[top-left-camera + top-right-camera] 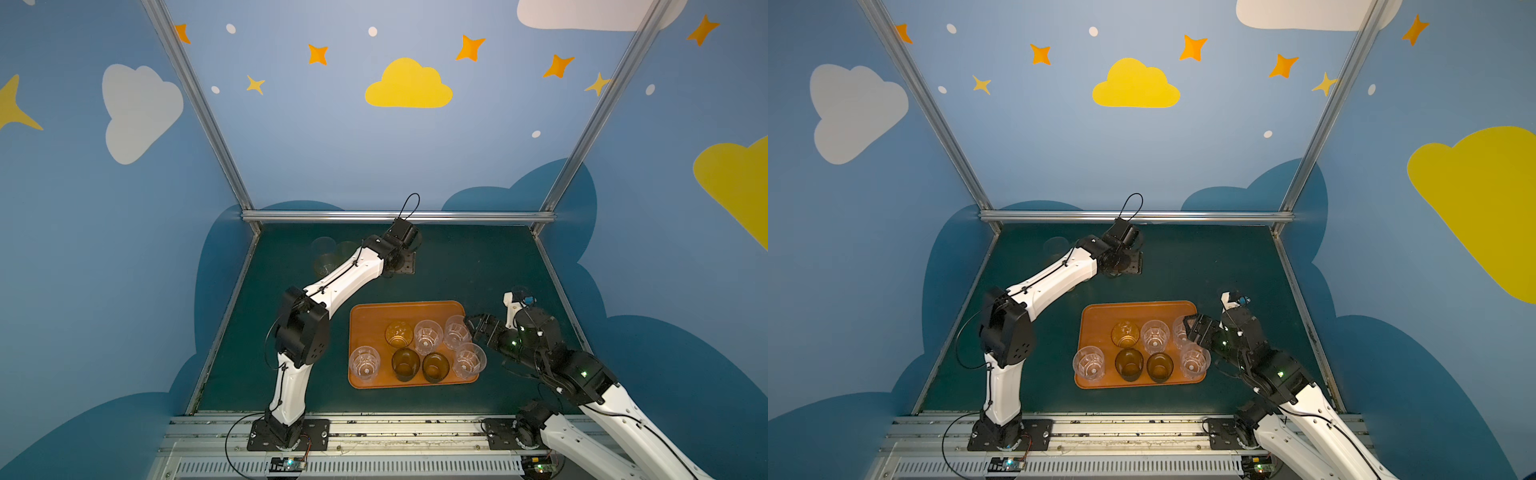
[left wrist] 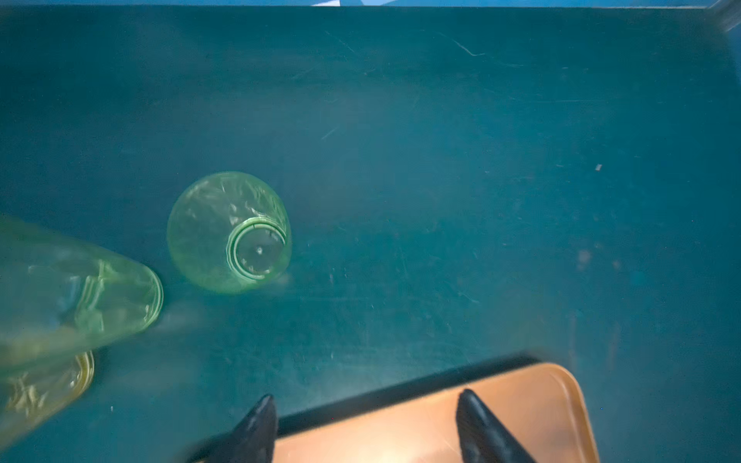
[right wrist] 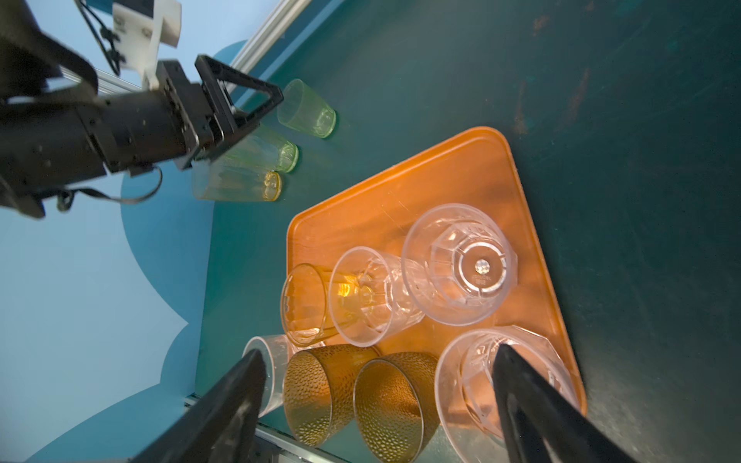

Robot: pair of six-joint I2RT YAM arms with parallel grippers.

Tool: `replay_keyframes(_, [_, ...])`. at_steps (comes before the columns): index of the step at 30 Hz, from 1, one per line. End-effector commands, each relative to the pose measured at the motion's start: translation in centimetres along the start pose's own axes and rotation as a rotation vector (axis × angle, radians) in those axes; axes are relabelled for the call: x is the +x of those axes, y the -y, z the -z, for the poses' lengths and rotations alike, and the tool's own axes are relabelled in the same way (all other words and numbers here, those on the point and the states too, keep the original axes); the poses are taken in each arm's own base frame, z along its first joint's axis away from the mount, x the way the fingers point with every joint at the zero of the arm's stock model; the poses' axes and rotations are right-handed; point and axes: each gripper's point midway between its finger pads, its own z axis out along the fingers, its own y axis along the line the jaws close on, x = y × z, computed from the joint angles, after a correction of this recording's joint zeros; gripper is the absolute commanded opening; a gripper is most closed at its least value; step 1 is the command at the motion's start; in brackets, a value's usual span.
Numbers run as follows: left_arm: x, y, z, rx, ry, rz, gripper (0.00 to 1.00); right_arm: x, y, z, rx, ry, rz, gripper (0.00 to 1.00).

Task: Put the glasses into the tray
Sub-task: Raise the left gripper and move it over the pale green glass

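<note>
Left wrist view: fetching step, my left tool [image 2: 365, 395] part-open, empty (right tool [image 3: 379, 349] wide, empty); next, straddle the green glass [image 2: 228, 232].

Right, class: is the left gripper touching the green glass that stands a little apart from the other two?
Apart. The left wrist view shows bare table between the fingertips of the left gripper and the green glass.

Seven glasses [image 1: 428, 336] upright on tray [image 1: 374, 316]
</note>
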Motion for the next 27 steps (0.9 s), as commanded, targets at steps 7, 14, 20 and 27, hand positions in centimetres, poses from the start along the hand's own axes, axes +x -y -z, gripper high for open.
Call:
replay_keyframes(7, [-1.6, -2.3, -2.5, -0.063, -0.045, -0.012, 0.57, 0.9, 2.1, -0.2, 0.07, -0.018, -0.056, 0.87])
replay_keyframes(14, [-2.6, -3.6, -2.8, -0.097, -0.04, -0.033, 0.52, 1.5, 3.0, -0.4, 0.098, -0.025, -0.097, 0.87])
replay_keyframes(20, [-2.4, -3.7, -3.6, -0.083, -0.042, -0.034, 0.52, 2.0, 3.5, -0.7, 0.114, -0.04, -0.141, 0.87])
replay_keyframes(27, [-1.8, -4.3, -5.6, -0.085, -0.071, -0.016, 0.44, 2.9, 4.9, -1.0, 0.152, -0.058, -0.162, 0.87])
